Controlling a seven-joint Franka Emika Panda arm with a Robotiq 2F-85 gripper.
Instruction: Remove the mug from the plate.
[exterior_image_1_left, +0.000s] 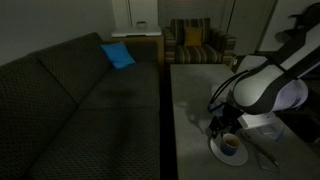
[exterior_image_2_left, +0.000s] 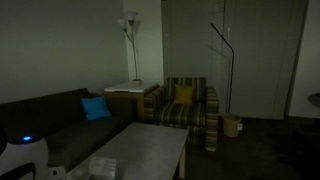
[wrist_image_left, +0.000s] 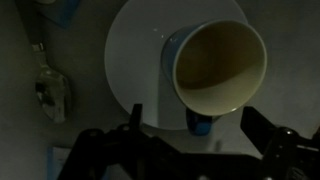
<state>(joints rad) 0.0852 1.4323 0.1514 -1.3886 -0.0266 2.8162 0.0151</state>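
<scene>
Dark woven cloth covers the sofa (exterior_image_1_left: 70, 100), the biggest thing in the room, with a blue cushion (exterior_image_1_left: 118, 55) at its far end. Beside it runs the grey table (exterior_image_1_left: 190, 100), and a striped armchair (exterior_image_1_left: 195, 45) stands past the table's far end at 12 o'clock. The white arm (exterior_image_1_left: 265, 88) bends in over the table from 3 o'clock.

The plate (wrist_image_left: 130, 60), round, flat and white, lies on the table near its close end, at about 6 o'clock from the table's middle in an exterior view. The mug (wrist_image_left: 215, 65) stands on it, upright, with its long axis vertical and its mouth pointing straight up at the wrist camera. The pale rim and brownish inside show in that view. The dark-blue wall shows only from 9 to 6 o'clock of the rim. In the wrist view the mug sits off the plate's middle, towards 4 o'clock, and its rim hides the plate's edge there. A blue patch below the rim at 6 o'clock may be the handle, but I cannot tell.

The gripper (wrist_image_left: 190, 150) hangs above the mug with its jaws spread wide and nothing held. Its dark fingers (wrist_image_left: 108, 148) show at 7 and 5 o'clock of the wrist view, apart from the mug.

A small flat item (wrist_image_left: 50, 95) lies on the table at 9 o'clock of the plate, clear of its edge and well apart from the mug. A pale boxy object (exterior_image_2_left: 105, 165) rests on the table in an exterior view.
</scene>
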